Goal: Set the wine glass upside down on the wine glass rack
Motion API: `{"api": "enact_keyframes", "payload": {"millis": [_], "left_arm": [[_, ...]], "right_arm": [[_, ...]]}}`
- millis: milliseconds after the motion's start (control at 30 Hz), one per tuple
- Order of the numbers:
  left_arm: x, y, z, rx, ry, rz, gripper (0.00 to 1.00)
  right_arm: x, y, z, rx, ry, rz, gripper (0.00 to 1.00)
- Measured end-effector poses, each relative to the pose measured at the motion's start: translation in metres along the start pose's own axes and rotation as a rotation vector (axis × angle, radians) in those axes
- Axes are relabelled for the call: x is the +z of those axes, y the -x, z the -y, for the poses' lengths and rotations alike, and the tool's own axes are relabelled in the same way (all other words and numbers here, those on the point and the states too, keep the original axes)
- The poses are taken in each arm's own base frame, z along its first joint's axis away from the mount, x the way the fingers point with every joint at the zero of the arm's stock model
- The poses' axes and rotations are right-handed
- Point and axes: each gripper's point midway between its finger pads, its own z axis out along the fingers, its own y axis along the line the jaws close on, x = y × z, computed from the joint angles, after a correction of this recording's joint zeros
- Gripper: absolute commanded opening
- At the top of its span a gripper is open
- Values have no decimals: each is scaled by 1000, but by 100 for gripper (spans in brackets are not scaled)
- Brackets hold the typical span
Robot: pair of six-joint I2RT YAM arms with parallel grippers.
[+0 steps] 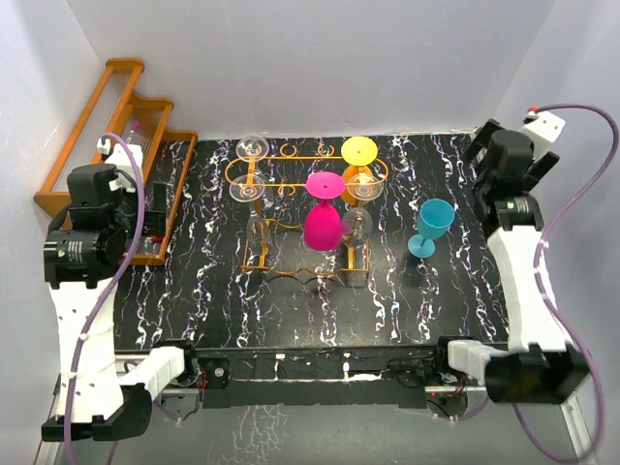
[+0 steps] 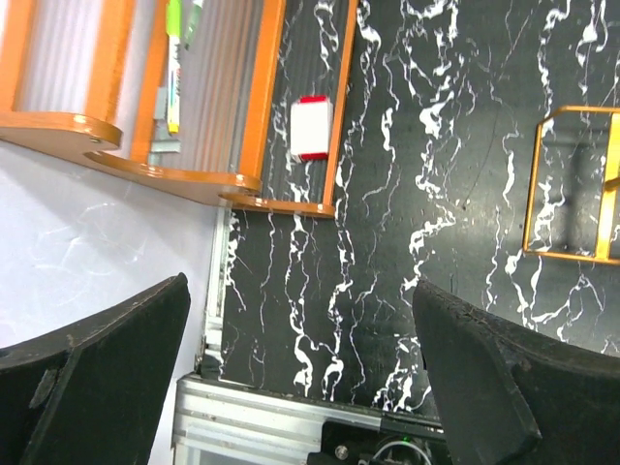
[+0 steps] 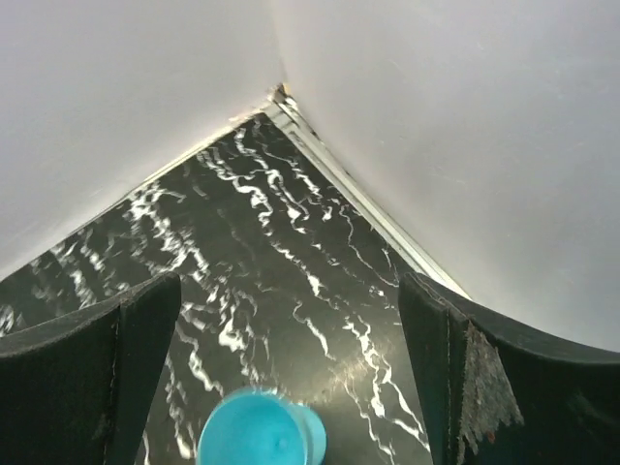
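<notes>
Robot lab booth, white walls [image 1: 291, 58], marbled tabletop [image 1: 407, 300]

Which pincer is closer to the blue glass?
Right. The right pincer hangs close by the blue glass, on its right side; the left pincer is far across the table, by the wooden rack.

We record 3 plain white walls enclosing the work surface: a back wall [image 1: 320, 58], a left wall [image 1: 39, 97] and a right wall [image 1: 581, 39]. The table [image 1: 203, 291] has a black top with irregular white veining, marble-like. In the right wrist view, 2 walls meet the tabletop at a corner [image 3: 281, 92], with a pale strip along the joint. A silver metal rail [image 2: 281, 417] runs along the table's near edge. A brown wooden stepped rack [image 1: 124, 68] stands by the left wall. Lighting is even and diffuse, with a faint sheen on the tabletop.
</notes>
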Motion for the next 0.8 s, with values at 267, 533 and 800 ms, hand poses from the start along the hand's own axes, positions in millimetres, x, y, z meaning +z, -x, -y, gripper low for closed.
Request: {"api": "enact_keyframes", "payload": {"millis": [267,533,800], "left_arm": [[-16,8,-6,-7,10,56,97],[-4,4,10,4,-67,32,97],[17,-1,27,14,-135,-6,97]], "right_arm": [[35,-28,-14,99,187,-170,97],[-18,-70,-2,101,288,-216,55],[-35,-174,29,56,205,-448,49]]}}
